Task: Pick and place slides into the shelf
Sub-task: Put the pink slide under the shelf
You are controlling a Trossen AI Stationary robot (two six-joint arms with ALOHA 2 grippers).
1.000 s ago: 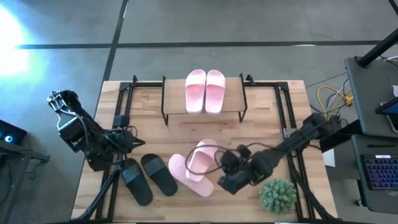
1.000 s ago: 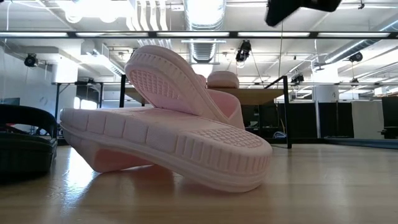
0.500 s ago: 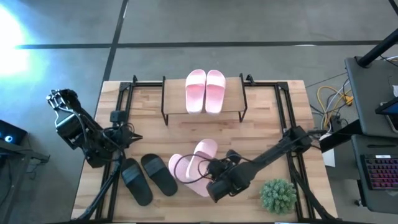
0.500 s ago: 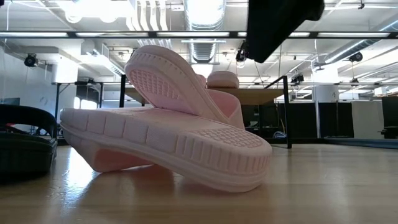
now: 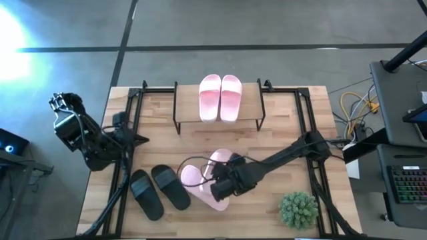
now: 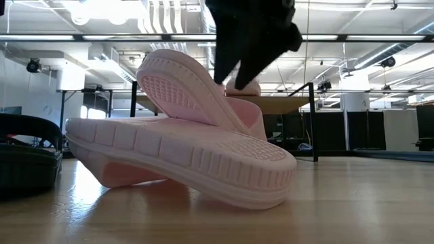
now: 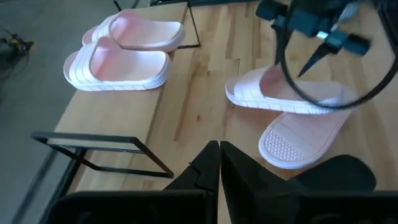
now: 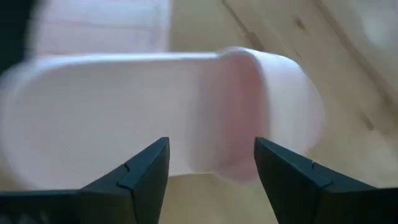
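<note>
Two light pink slides (image 5: 220,97) lie side by side on the shelf's wood top board (image 5: 250,110) at the far middle. Two more pink slides (image 5: 203,180) lie overlapped at the table's middle: one upright (image 7: 280,93), leaning on the other, which is sole-up (image 7: 298,134). Two black slides (image 5: 160,190) lie near the left. My right gripper (image 8: 211,168) hangs open just above the upright pink slide (image 8: 186,106), touching nothing. My left gripper (image 7: 219,163) is shut with nothing in it, over the table's left part.
A green plant ball (image 5: 298,210) sits at the near right corner. Black metal frames (image 5: 133,113) (image 5: 303,113) run along the table's left and right sides. Bare wood lies between the shelf and the pink slides.
My right gripper has travelled toward the table's left, come down over the overlapped pink slides, and opened from shut to about halfway. My left gripper has drawn back a little toward the far left. The slides have stayed where they were.
</note>
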